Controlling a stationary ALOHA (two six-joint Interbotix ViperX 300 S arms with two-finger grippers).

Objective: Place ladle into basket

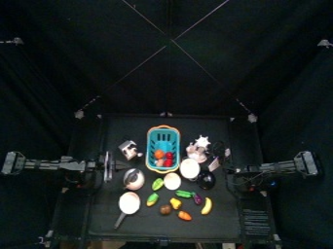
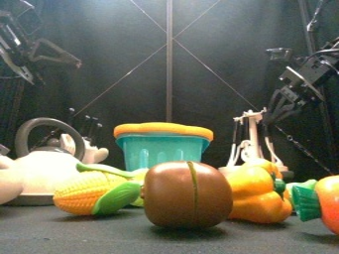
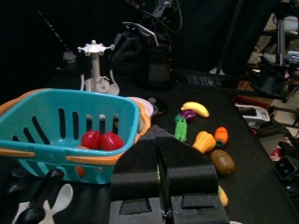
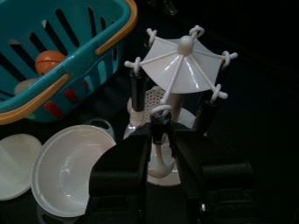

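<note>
The left pincer (image 3: 163, 171) sits pressed together at the tabletop's (image 1: 97, 224) left edge. The basket (image 1: 162, 143) stands centre-back, red items inside. Right of it, beside the white utensil rack (image 4: 176, 79), the right pincer (image 4: 160, 149) is open and empty.

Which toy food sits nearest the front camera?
The brown round one with a seam down its middle; the corn and yellow pepper lie behind it.

In the front view the basket (image 2: 162, 151) stands behind the toy food, and its contents cannot be seen. From above, the items on the table (image 1: 117, 131) are small but can be named. The right wrist view cuts off a white bowl (image 4: 73, 166) at the edge.
</note>
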